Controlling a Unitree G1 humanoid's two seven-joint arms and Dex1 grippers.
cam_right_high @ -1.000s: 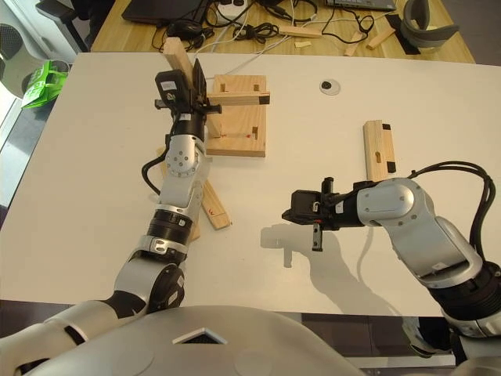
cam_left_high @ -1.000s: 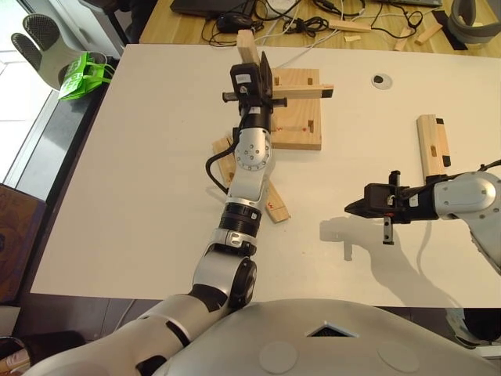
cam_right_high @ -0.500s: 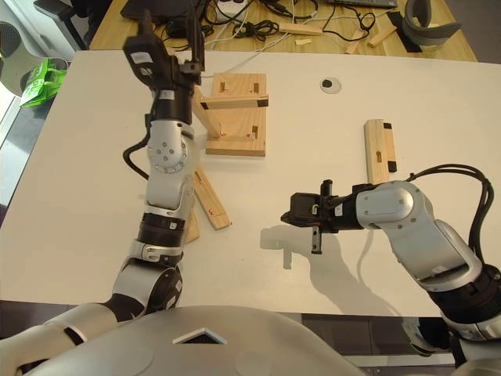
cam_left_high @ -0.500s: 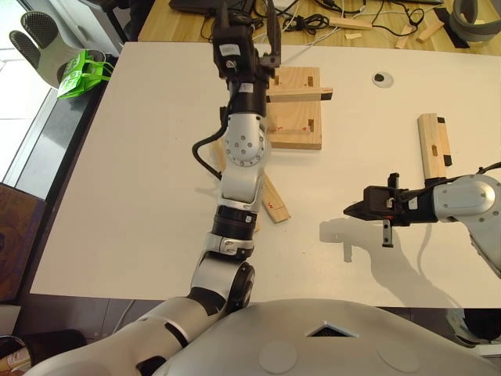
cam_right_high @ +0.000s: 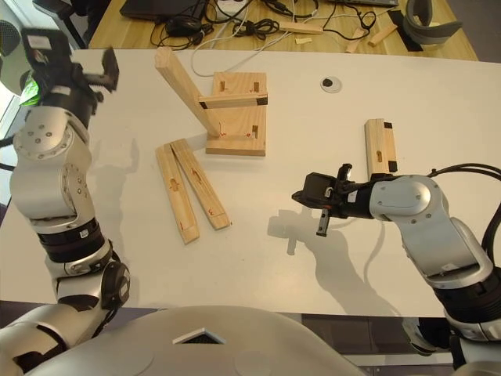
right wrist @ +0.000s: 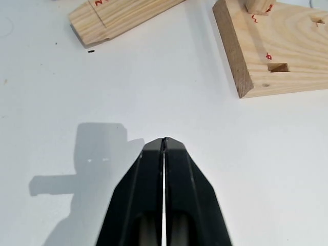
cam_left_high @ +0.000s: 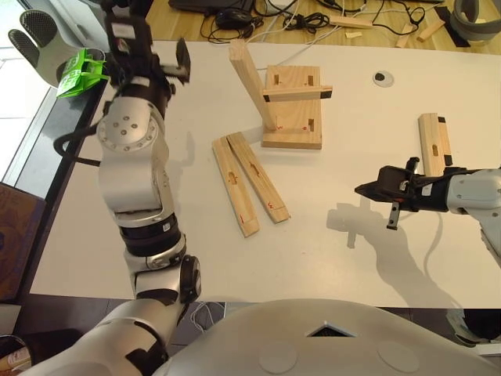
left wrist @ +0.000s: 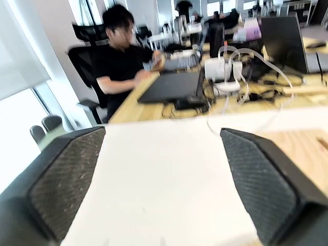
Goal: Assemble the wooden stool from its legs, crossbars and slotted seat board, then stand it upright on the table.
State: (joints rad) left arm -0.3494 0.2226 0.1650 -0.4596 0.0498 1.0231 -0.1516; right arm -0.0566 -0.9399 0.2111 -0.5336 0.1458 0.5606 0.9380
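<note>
One tilted leg (cam_left_high: 249,78) with a crossbar (cam_left_high: 301,93) sticking out from it sits in the slotted seat board (cam_left_high: 296,127) on the tabletop (cam_left_high: 196,235), so fitting looks partway; next the raised, open left end effector (left wrist: 163,141) should fetch a loose leg (cam_left_high: 258,178) nearby, the right end effector (right wrist: 164,148) hovering closed, empty

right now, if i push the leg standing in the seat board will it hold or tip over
Probably tips: the leg leans in the seat board, so it looks loosely seated. Solid wood, so likely stiff and not fragile. The crossbar sticking out from it has its far end free, so it would not steady the leg.
</note>
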